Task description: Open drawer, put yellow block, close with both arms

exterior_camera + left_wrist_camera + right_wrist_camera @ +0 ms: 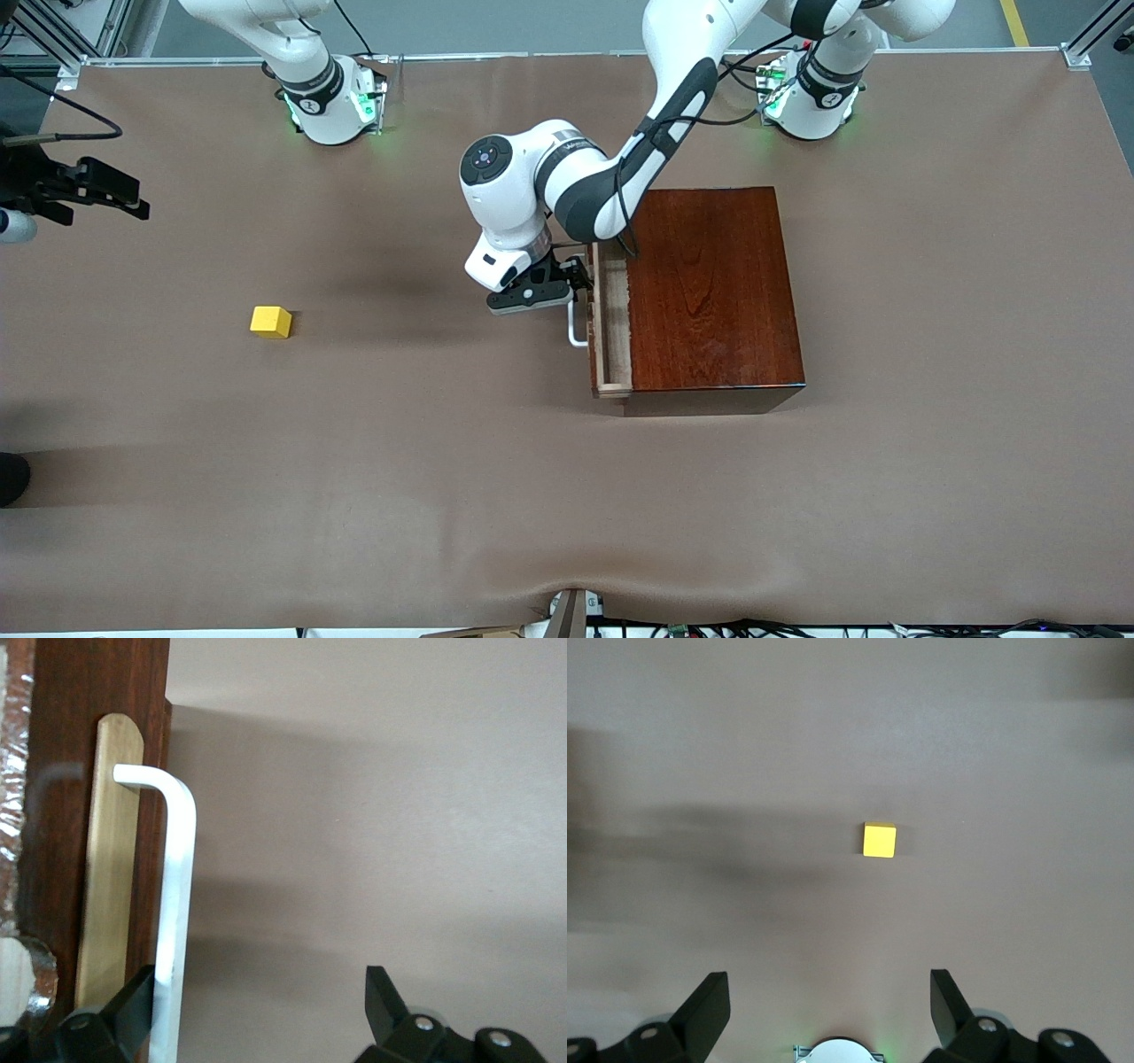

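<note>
The dark reddish-brown box (713, 283) stands toward the left arm's end of the table. Its light-wood drawer (611, 319) is slid out a little, with the white handle (576, 335) in front. My left gripper (574, 285) is open at the handle. In the left wrist view (261, 992) the handle bar (177, 904) lies just inside one finger (133, 997), and the other finger stands well apart. The yellow block (270, 321) sits on the table toward the right arm's end. My right gripper (135, 206) is open and empty, up in the air. Its wrist view (828, 992) shows the block (879, 840) far below.
The brown table covering (443, 461) spreads around the box and block. The right arm's green-lit base (332, 102) also shows in the right wrist view (837, 1050). A small mount (571, 616) sits at the table edge nearest the front camera.
</note>
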